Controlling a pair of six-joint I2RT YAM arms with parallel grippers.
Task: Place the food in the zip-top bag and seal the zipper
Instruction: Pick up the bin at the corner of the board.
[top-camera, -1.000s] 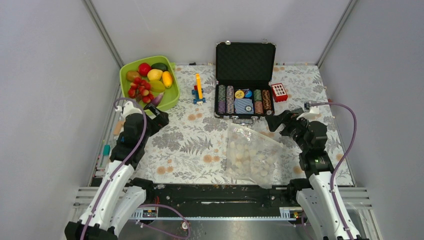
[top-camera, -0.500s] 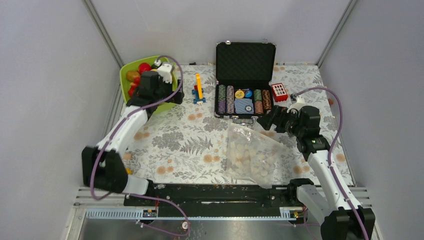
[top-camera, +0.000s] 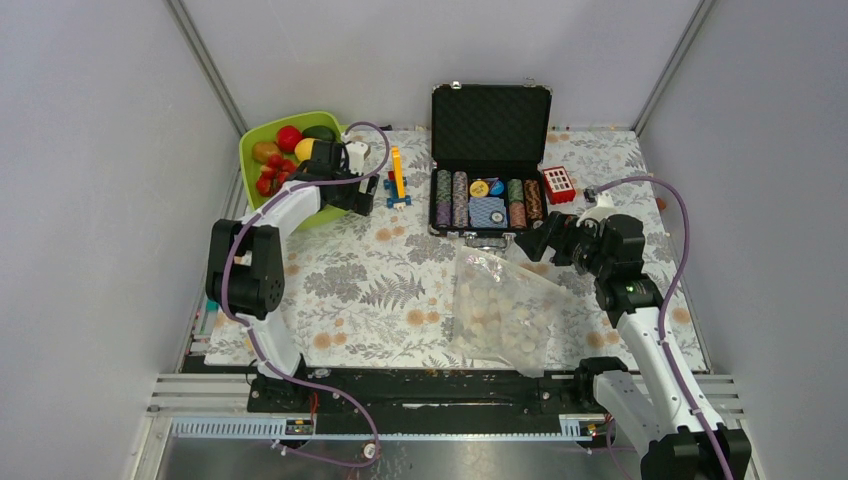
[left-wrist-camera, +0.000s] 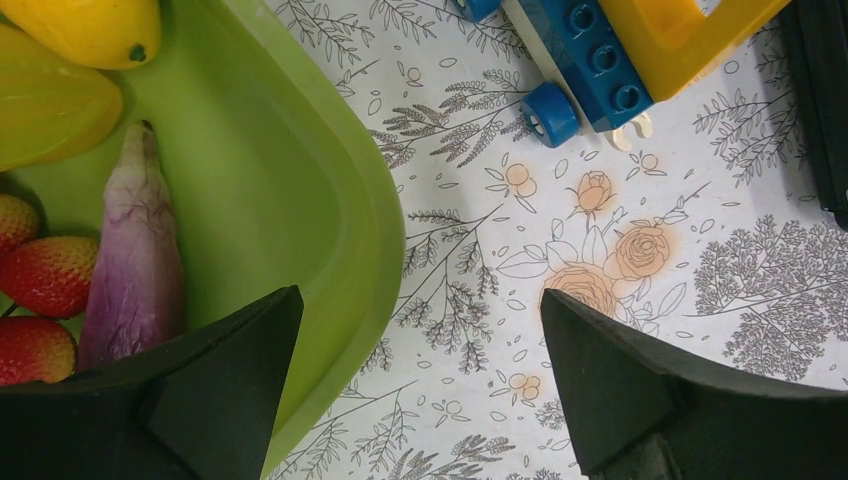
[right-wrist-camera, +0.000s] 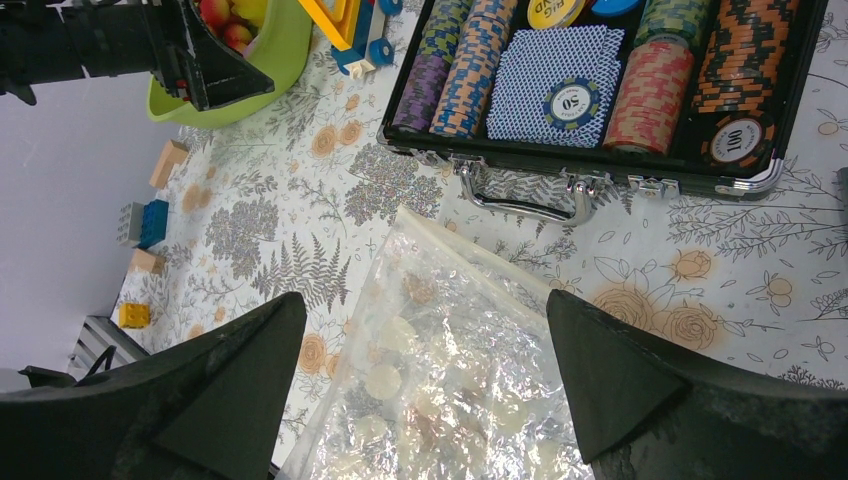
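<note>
Toy food piled in lime tray; clear polka-dot zip-top bag lies flat.

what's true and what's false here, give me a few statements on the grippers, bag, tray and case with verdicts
1. The left gripper is open, one finger over the lime-green tray, the other over the tablecloth. True.
2. The toy food is inside the zip-top bag. False: it lies in the tray.
3. The right gripper is shut on the bag. False: it is open above the bag, holding nothing.
4. The poker chip case has its lid up. True.
5. A purple toy vegetable lies in the tray beside strawberries. True.
</note>
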